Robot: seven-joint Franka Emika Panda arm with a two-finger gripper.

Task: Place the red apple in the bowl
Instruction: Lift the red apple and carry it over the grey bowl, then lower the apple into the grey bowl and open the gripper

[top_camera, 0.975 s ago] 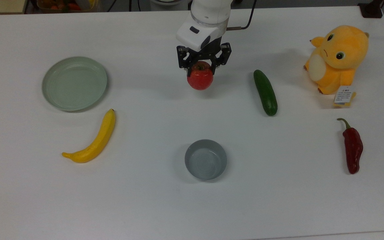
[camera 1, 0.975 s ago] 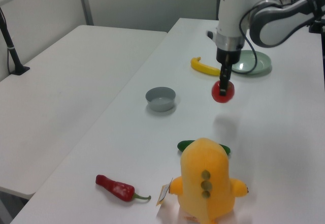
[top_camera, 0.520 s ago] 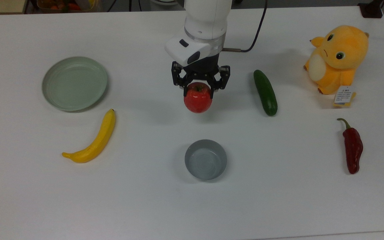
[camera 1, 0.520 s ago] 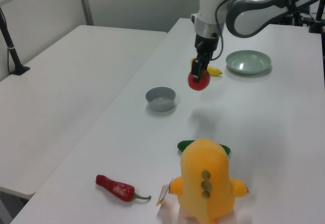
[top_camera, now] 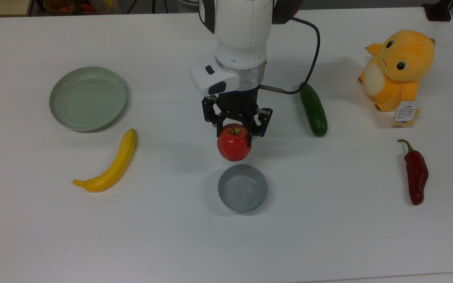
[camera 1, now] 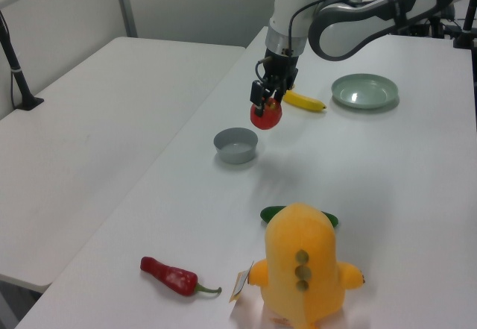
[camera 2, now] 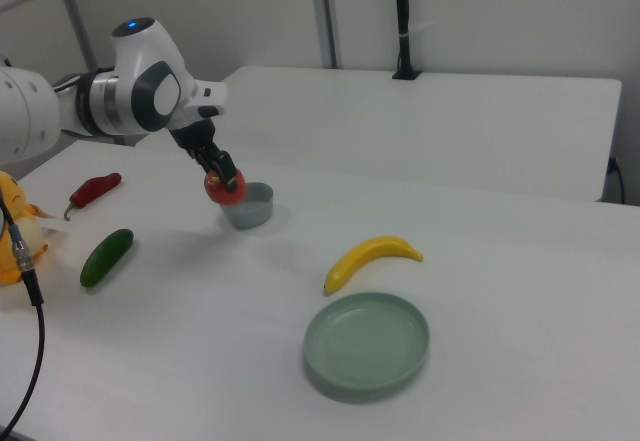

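Your gripper (top_camera: 236, 131) pinches the apple (top_camera: 234, 145) by its top, holding it in the air just short of the bowl (top_camera: 242, 188), which sits empty on the table (top_camera: 226, 243). In the right view the apple (camera 2: 224, 188) covers part of the bowl's (camera 2: 253, 205) near rim. In the left view the toy (camera 1: 303, 265) hides most of the cucumber (camera 1: 273, 212).
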